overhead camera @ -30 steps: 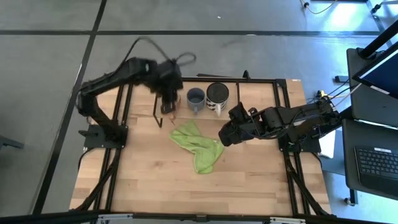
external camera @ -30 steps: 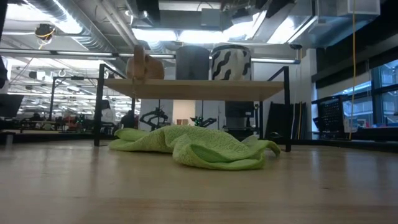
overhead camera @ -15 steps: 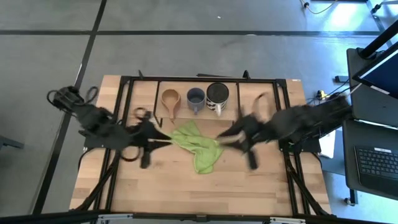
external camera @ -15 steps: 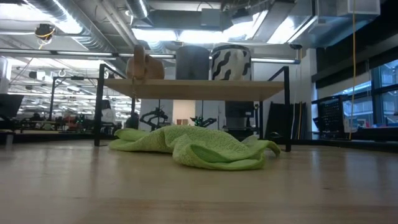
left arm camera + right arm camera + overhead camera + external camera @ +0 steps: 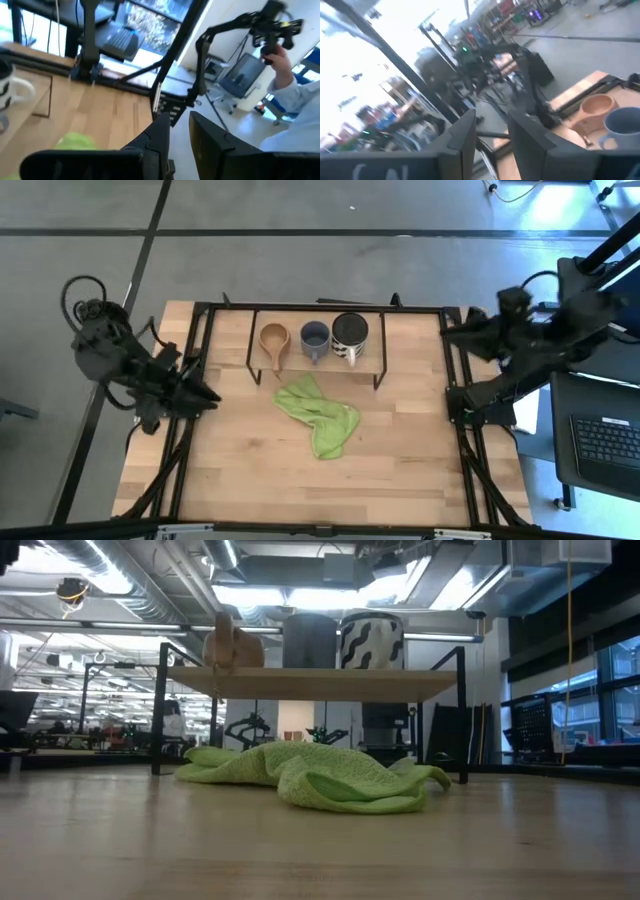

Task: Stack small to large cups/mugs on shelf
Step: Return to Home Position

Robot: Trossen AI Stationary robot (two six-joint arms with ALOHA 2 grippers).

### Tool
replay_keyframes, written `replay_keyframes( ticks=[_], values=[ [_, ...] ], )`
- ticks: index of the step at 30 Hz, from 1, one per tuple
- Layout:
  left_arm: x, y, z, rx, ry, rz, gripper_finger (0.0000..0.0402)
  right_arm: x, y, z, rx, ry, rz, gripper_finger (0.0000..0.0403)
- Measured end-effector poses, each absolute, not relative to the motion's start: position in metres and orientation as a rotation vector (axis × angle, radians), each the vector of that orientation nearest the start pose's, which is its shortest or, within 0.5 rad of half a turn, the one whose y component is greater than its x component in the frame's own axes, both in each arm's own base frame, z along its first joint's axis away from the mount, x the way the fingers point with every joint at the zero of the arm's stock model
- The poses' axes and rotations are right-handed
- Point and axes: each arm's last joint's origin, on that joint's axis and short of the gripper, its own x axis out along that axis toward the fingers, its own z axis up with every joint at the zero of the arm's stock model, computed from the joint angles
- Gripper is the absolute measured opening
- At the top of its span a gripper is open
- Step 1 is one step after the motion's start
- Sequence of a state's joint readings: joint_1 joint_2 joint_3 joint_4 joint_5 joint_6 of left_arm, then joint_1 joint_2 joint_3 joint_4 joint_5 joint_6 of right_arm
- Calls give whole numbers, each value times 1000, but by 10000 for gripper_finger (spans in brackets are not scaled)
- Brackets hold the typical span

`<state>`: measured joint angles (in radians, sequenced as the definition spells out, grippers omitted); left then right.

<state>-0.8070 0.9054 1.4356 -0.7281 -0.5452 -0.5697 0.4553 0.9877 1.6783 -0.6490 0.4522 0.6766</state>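
Three cups stand in a row on the shelf (image 5: 310, 683), bottoms on its board. From left to right they are the small tan wooden cup (image 5: 272, 337), the grey-blue mug (image 5: 315, 335) and the large steel mug (image 5: 350, 330). They also show in the low view: the tan cup (image 5: 232, 645), the grey-blue mug (image 5: 309, 640) and the patterned steel mug (image 5: 372, 640). My left gripper (image 5: 212, 394) (image 5: 177, 120) is by the table's left edge, empty, with a narrow gap between its fingers. My right gripper (image 5: 447, 330) (image 5: 492, 120) is by the far right edge, empty, also narrowly open.
A crumpled green cloth (image 5: 318, 412) (image 5: 310, 775) lies on the tabletop in front of the shelf. The shelf's black legs (image 5: 160, 710) stand on the table. A black frame (image 5: 460, 380) runs along the table's sides. A person's hand (image 5: 280, 60) shows beyond the table in the left wrist view.
My left gripper has left the tan cup on the shelf and swung fast toward the table's left edge and up. My right gripper has drawn back from beside the cloth toward the far right edge. The three cups and the cloth have stayed put.
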Motion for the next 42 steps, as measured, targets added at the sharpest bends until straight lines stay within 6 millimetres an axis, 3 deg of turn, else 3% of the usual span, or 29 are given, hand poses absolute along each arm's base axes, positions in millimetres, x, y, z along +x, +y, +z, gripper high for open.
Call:
replay_keyframes(
  ticks=[4,8,11,16,18,21,25,33,35,39,42],
  values=[
    [84,-66,479,-429,134,-241,67,92,32,542,699,-140,72,113],
    [72,-55,482,-276,63,-315,67,77,37,550,379,-183,473,113],
    [57,-41,470,-277,46,-354,67,73,42,540,220,-172,672,113],
    [41,-26,418,-274,-18,-389,67,75,40,489,164,-74,575,113],
    [35,-22,399,-219,-124,-470,67,73,40,469,134,-92,596,113],
    [20,-9,371,-184,-264,-534,67,61,36,443,72,-179,653,113],
    [10,1,329,-208,-281,-530,67,41,26,410,86,-278,634,113],
    [15,-1,325,9,-305,-405,67,18,15,337,-58,-540,579,113],
    [15,0,326,68,-323,-379,67,24,17,317,-85,-536,563,113],
    [16,0,324,87,-305,-338,67,37,23,301,-111,-515,533,113],
    [23,-3,311,86,-226,-251,67,51,28,278,-126,-501,492,113]
  ],
)
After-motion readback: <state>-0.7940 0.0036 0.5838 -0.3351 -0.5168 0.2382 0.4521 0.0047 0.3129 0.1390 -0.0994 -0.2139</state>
